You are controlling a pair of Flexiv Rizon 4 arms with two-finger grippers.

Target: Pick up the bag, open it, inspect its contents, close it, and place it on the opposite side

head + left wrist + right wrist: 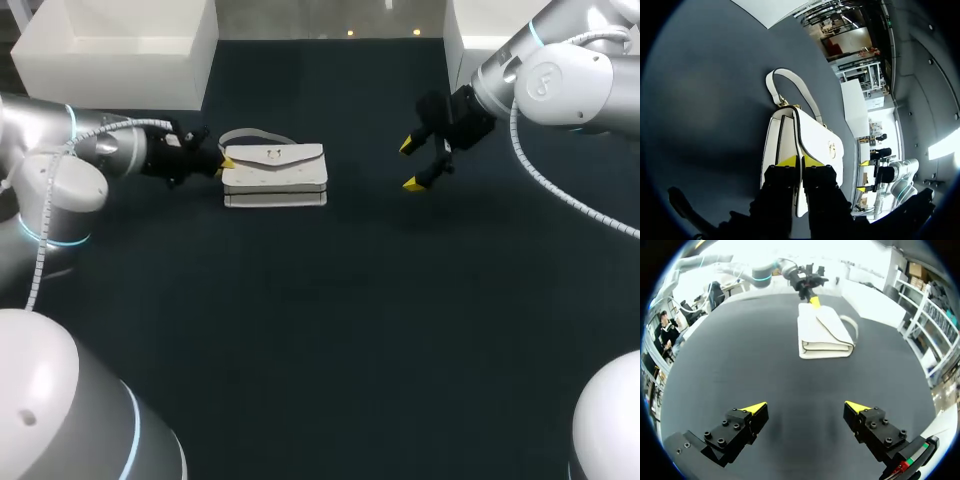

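A wide table point(330, 330) covered with a dark, matte, slightly rough mat fills the head view. At its far edge stand two plain boxes with smooth white walls, one box point(110, 50) at 10 o'clock from the table's middle and a second box point(470, 30) at 1 o'clock.

The bag point(275, 175) lies flat at 11 o'clock from the middle. It is white, rectangular and smooth like leather, with dark-edged seams. Its flap point(817, 137) faces up and carries a small gold-coloured clasp point(831, 146). A thin curved strap point(255, 135) lies on the mat at the bag's 12 o'clock side.

The left gripper point(800, 161) is at the bag's 9 o'clock end, its fingers almost together, pinching a thin edge of the bag.

The right gripper point(409, 166) hangs at 3 o'clock from the bag, well apart, with fingers spread wide and holding nothing.
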